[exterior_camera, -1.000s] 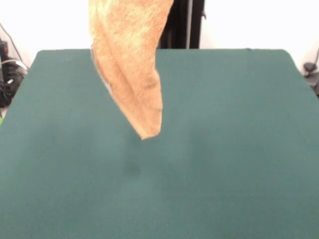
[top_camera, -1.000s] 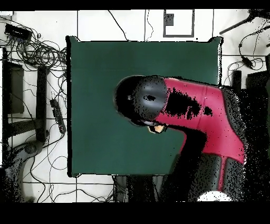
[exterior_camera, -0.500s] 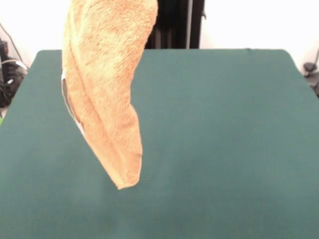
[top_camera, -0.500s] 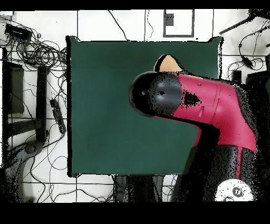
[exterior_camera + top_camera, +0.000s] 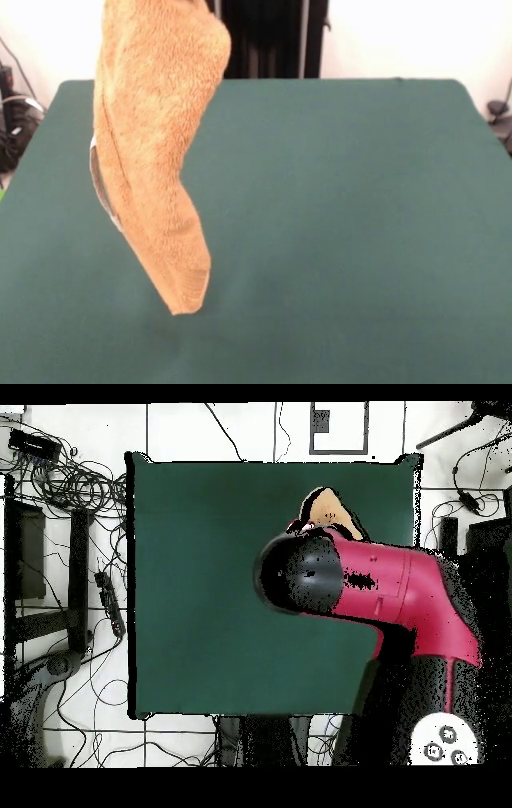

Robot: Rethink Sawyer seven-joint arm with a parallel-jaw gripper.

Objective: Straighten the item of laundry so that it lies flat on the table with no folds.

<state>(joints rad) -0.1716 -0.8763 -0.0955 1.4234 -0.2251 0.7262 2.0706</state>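
The item of laundry [image 5: 152, 152], an orange-tan terry towel, hangs in the air over the left half of the table [image 5: 344, 224]. It is bunched into a long folded drape that runs off the top edge of the front view. Its lower tip [image 5: 186, 304] hovers just above the green cloth. A pale band [image 5: 99, 188] shows along its left edge. In the overhead view only a bit of the towel [image 5: 328, 512] peeks out beyond the red and black arm [image 5: 390, 589]. The arm hides the gripper there, and the front view cuts off below it.
The green table [image 5: 200, 584] spreads wide on every side of the hanging towel. Cables [image 5: 70, 479] and black gear [image 5: 30, 554] lie on the floor beside the table. A black stand [image 5: 272, 40] rises behind the far edge.
In the front view the towel has swung left and nearer, its tip now lower. In the overhead view the arm's head moved right and a bit of towel appeared beyond it.
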